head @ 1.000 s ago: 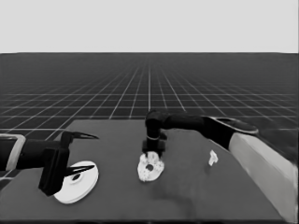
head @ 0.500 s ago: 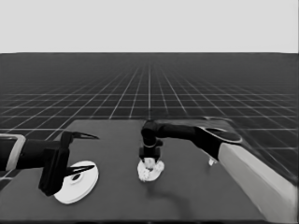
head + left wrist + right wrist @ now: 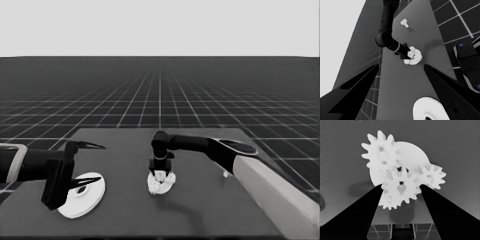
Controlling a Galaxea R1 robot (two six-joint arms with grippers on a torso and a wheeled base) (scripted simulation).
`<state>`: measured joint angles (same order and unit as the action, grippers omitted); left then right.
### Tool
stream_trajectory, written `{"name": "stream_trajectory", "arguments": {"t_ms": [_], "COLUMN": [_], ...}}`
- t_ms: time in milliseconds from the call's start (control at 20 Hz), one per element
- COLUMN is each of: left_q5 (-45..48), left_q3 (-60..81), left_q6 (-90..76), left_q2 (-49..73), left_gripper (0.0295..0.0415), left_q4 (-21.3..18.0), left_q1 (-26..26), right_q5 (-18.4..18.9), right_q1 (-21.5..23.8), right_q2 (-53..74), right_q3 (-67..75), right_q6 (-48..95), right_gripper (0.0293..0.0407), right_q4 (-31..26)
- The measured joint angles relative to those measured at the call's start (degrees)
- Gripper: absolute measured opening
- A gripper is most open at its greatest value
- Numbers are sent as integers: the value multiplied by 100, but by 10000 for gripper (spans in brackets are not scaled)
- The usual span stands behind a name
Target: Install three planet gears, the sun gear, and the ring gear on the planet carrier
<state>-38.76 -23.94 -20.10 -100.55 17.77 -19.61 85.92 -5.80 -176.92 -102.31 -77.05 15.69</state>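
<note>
Head view, near to far: larger round part [image 3: 81,194] lies flat at the desk's [image 3: 210,220] near-left, under the parked left gripper [image 3: 86,163] (jaws spread wide, nothing between them, the disc is not held). Right arm [image 3: 270,185] comes in from the lower right and reaches to mid-desk. Right gripper [image 3: 160,174] points down onto the smaller round part [image 3: 161,184], which sits near the desk's centre, well apart from the larger one. Right wrist view: jaws are closed on a gear [image 3: 400,187], one finger on each side of its teeth, and it hangs over the near edge of the smaller round part [image 3: 416,157]. Three more gears already lie on that disc, spaced around it. Thin white piece [image 3: 226,173] lies farther right, beside the right arm.
</note>
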Motion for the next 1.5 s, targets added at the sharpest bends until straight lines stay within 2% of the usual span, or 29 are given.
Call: {"name": "stream_trajectory", "arguments": {"t_ms": [1500], "left_q5": [0], "left_q3": [0], "left_q6": [0], "left_q2": [0], "left_gripper": [385], "left_q4": [0], "left_q1": [0], "right_q5": [-1], "right_q1": [-27], "right_q2": [4], "right_q3": [-4], "right_q6": [-1790], "right_gripper": [310], "right_q4": [1]}}
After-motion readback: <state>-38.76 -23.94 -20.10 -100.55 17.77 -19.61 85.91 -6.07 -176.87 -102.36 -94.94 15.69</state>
